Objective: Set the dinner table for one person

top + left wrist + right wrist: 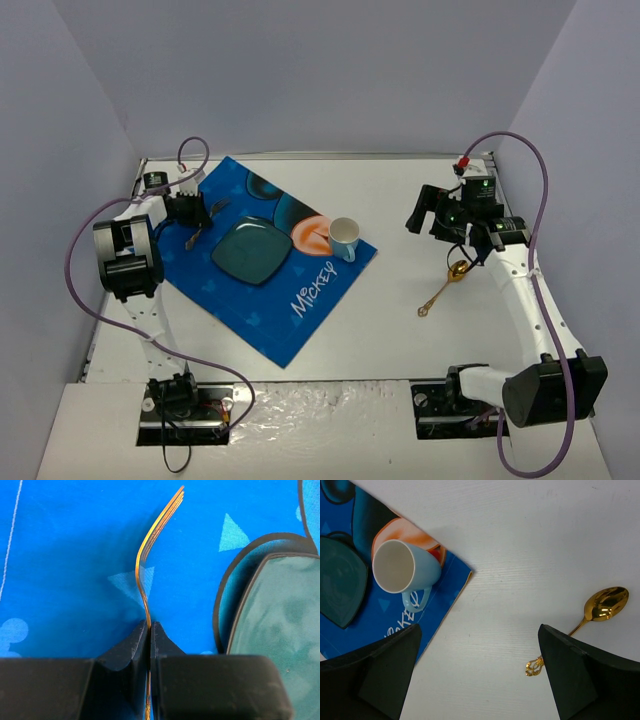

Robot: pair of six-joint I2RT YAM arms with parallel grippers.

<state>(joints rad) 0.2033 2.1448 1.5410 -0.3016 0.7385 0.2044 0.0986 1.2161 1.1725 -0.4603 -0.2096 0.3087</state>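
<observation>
The white dinner table (400,335) carries a blue Mickey placemat (240,290) with a square teal plate (252,250) on it. A light-blue cup (344,238) stands at the mat's right corner. My left gripper (199,221) is shut on a gold fork (148,545) and holds it over the mat just left of the plate (280,630), tines pointing away. My right gripper (426,221) is open and empty above the bare table (520,555). It hangs between the cup (400,570) and a gold spoon (601,606), which lies on the table at the right (443,285).
Grey walls enclose the table on the left, back and right. The placemat (385,625) lies diagonally across the left half. Both arm bases sit at the near edge. Purple cables loop from each arm.
</observation>
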